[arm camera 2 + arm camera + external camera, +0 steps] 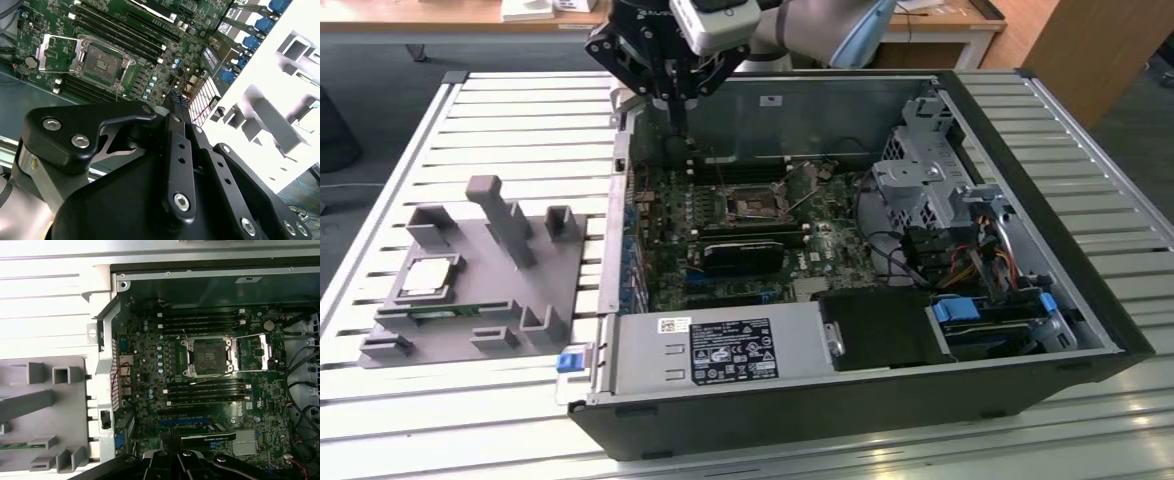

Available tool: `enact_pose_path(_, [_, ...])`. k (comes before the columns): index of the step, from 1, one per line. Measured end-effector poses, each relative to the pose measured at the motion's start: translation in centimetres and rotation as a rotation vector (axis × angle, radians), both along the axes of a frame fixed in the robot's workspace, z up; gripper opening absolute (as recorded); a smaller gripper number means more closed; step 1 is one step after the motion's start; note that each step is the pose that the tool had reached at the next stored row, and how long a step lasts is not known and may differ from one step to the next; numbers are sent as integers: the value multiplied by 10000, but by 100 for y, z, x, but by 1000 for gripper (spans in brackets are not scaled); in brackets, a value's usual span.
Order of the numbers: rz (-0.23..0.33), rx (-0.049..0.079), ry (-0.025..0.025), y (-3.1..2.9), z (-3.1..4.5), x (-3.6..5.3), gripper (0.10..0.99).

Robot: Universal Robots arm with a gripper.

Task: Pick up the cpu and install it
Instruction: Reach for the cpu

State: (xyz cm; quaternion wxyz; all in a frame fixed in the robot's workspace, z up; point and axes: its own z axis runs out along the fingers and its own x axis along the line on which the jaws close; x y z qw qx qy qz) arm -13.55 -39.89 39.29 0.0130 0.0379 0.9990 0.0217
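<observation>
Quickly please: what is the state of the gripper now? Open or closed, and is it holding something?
Gripper: closed, holding nothing; the cpu lies on the grey holder.

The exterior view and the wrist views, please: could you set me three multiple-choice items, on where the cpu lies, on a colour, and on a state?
1. Where does the cpu lie?
A in the socket
B on the grey holder beside the case
C in the jaws

2. What colour is the motherboard?
A red
B white
C green

3. How is the socket?
A open and empty
B clamped on a chip
C under a cooler

Answers: B, it rests on the holder at the exterior view's left; C, the board shows green; A, its frame is swung back and no chip sits inside.
</observation>
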Motion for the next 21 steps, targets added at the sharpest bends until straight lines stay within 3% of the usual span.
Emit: enact_pose_path(21, [0,0,2,0,-4,-69,106])
